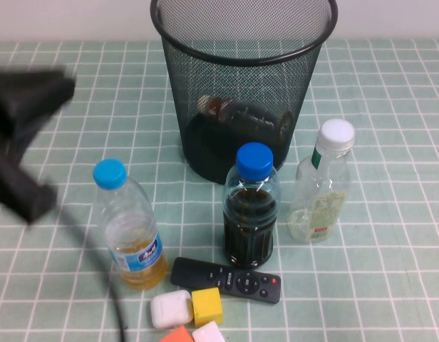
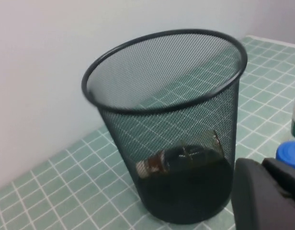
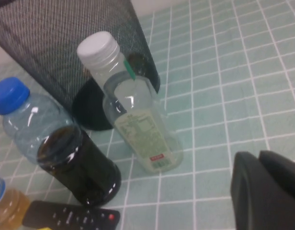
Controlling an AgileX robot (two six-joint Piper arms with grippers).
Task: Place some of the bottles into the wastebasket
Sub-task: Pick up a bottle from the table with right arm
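The black wire-mesh wastebasket [image 1: 242,64] stands at the back middle of the table. The small amber-brown bottle [image 1: 241,114] lies on its side inside it, and shows through the mesh in the left wrist view [image 2: 178,158]. The taller clear bottle [image 1: 321,187] with a white cap stands upright to the right of the basket; it also shows in the right wrist view [image 3: 133,115]. My left gripper [image 1: 59,85] hovers left of the basket, shut and empty [image 2: 257,163]. My right gripper [image 3: 255,155] is shut and empty, off to the clear bottle's side, out of the high view.
A blue-capped bottle of dark liquid [image 1: 251,206] stands in front of the basket. A light-blue-capped bottle [image 1: 128,228] stands front left. A black remote [image 1: 226,279] and white, yellow and orange blocks [image 1: 207,306] lie at the front edge.
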